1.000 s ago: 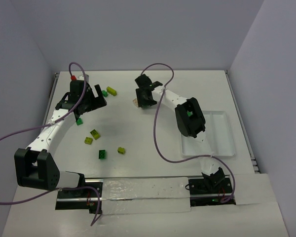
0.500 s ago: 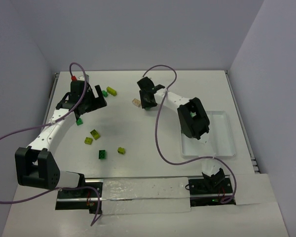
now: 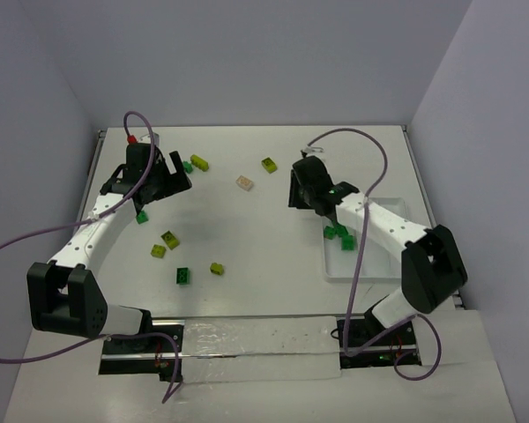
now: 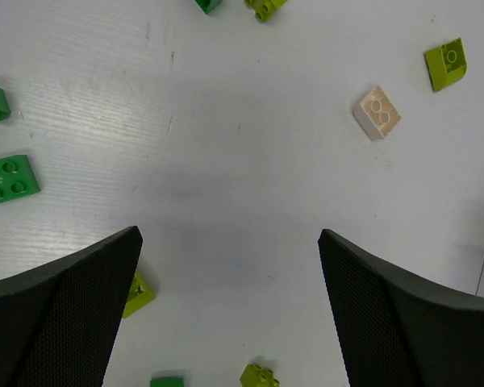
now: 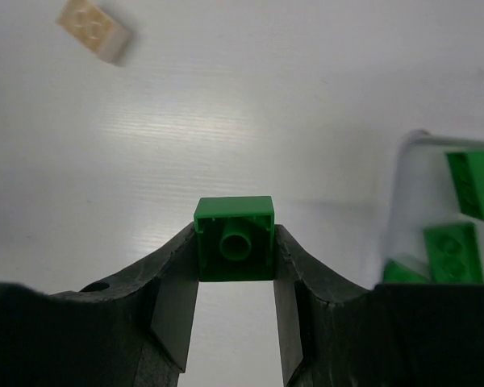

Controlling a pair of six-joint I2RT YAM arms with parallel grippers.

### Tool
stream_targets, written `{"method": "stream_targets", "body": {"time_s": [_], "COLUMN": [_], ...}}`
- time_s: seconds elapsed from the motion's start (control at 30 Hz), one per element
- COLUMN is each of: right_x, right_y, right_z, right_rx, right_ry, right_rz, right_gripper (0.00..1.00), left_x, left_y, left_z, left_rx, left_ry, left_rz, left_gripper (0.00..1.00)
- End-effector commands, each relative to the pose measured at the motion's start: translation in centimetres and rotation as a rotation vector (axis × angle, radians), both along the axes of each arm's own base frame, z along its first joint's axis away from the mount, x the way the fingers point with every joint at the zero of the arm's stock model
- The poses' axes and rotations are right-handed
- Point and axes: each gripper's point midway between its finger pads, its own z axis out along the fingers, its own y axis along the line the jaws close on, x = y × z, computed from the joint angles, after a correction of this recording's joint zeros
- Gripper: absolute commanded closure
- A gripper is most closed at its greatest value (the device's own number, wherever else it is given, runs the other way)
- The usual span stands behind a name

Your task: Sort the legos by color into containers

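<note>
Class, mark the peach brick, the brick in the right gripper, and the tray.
peach brick (image 4: 377,112): left wrist view, on its studded top.
green brick (image 5: 235,239): right wrist view, on its hollow underside.
tray (image 3: 344,263): top view, on bare floor by its near left corner.

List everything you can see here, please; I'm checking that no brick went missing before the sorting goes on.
White table: one, white, under everything.
Shallow white plastic tray: one, white, table's right side.
Loose dark green studded plastic bricks: four, dark green, table's left half.
Yellow-green plastic bricks: five, yellow-green, loose, left and middle.
Pale peach plastic brick: one, peach, mid-table.
Dark green bricks in the tray: three visible, dark green, inside the tray.
Held dark green brick: one, dark green, gripped left of the tray.
Left gripper: one, black, open above loose bricks.
Right gripper: one, black, shut on the held brick.
</note>
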Motion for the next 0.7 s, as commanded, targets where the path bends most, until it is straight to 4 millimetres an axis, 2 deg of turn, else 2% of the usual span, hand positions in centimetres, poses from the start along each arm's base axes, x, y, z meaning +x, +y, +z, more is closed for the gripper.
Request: {"method": "stream_targets", "body": {"time_s": [0.0, 0.1, 0.27, 0.4, 0.53, 0.63, 0.67], "right_x": [-1.6, -3.0, -3.2, -1.6, 0.1, 0.9, 1.3], "right_y": [-5.8, -9.6, -12.1, -12.5, -12.0, -11.7, -11.5], "right_z": [-1.4, -2.3, -2.5, -3.2, -3.5, -4.5, -4.4], "right_rx": [-0.016, -0.02, -0.021, -0.033, -0.039, -0.05, -0.048], "right_ry": [0.012, 0.021, 0.019, 0.026, 0.034, 0.056, 0.054], "right_rz": [-0.166, -0.251, -0.309, -0.317, -0.308, -0.304, -0.3], "right_gripper": [0.69, 0.69, 0.68, 0.68, 0.65, 0.54, 0.4], "left_x": [0.9, 1.0, 1.1, 1.3, 1.3, 1.2, 1.3], "left_y": [-0.9, -0.9, -1.0, -1.1, -1.1, -1.1, -1.1], "left_z": [2.2, 2.1, 1.7, 1.6, 1.9, 1.9, 1.9], "left_rx": [-0.034, -0.036, -0.041, -0.047, -0.047, -0.045, -0.046], "left_ry": [-0.052, -0.047, -0.032, -0.028, -0.035, -0.03, -0.029], "left_rz": [-0.019, -0.021, -0.016, -0.012, -0.013, -0.012, -0.011], "left_gripper": [0.01, 0.01, 0.01, 0.01, 0.01, 0.01, 0.01]}}
